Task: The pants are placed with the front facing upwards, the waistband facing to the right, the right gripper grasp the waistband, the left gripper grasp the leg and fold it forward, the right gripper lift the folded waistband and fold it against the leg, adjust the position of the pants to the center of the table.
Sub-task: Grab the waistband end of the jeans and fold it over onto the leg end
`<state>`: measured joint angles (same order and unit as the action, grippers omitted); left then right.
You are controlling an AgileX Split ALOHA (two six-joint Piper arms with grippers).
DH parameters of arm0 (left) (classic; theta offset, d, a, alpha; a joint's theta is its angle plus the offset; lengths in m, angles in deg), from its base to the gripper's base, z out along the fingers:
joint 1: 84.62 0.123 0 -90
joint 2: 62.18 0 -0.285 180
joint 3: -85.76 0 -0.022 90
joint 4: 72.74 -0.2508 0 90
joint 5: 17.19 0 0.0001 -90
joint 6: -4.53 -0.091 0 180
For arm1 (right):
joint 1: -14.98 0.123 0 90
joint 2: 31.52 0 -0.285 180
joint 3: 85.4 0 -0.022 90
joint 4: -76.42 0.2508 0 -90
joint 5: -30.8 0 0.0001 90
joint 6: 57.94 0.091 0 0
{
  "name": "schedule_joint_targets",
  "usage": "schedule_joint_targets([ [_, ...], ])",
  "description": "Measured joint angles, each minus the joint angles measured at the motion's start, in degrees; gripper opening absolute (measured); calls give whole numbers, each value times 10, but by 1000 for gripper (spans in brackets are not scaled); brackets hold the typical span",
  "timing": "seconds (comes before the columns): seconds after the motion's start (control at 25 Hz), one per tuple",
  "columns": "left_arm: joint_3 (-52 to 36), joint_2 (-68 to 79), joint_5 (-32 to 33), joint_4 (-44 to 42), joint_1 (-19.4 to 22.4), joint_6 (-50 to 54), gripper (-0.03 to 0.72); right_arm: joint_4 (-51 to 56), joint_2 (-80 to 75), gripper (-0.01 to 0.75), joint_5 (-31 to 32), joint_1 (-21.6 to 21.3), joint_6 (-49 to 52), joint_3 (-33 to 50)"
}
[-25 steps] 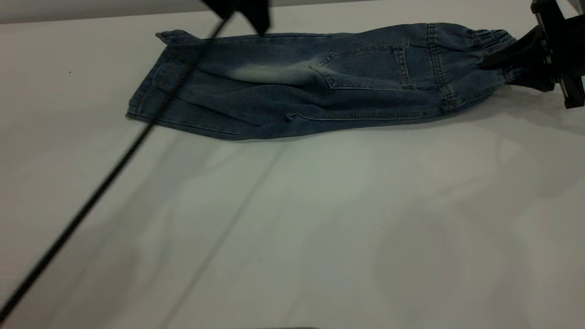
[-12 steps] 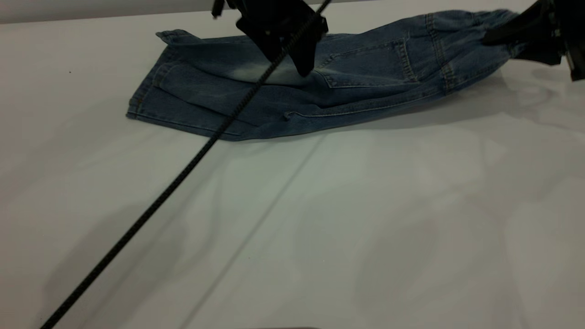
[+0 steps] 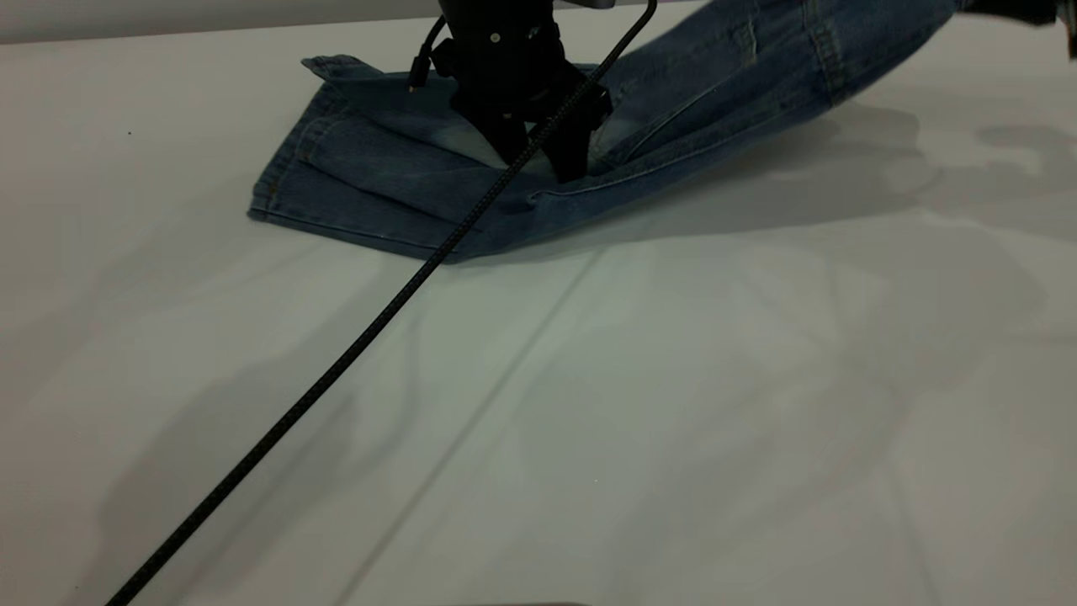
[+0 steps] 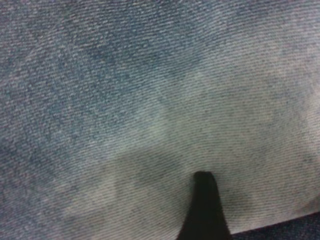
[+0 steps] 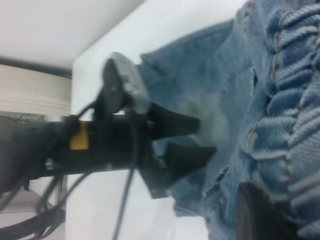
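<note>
A: Where do the pants (image 3: pixel 404 181) lie?

B: On the far part of the table (image 3: pixel 673 404); the leg end rests flat at left, the waist end rises off the surface toward the upper right.

A: And the left gripper (image 3: pixel 538 164)?

B: It presses its two parted fingers onto the pale faded patch at mid-leg, its braided cable (image 3: pixel 336 362) trailing across the table.

A: The right gripper (image 5: pixel 260 215)?

B: It holds the ruched waistband (image 5: pixel 295 100) aloft, jaws closed on the denim.

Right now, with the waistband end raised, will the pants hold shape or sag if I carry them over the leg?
Likely floppy: the pants drape in a slope from the raised end. The left gripper pressing the faded patch probably anchors the fold. The ruched waistband looks grippy, unlikely to slip.
</note>
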<state>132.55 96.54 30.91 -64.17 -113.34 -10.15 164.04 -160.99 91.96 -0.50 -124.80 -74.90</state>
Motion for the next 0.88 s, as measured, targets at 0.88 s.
schedule_joint_targets([
  [0.88, 35, -36, 121, -71, -25, 23, 500, 12, 41, 83, 7, 80, 20, 0],
])
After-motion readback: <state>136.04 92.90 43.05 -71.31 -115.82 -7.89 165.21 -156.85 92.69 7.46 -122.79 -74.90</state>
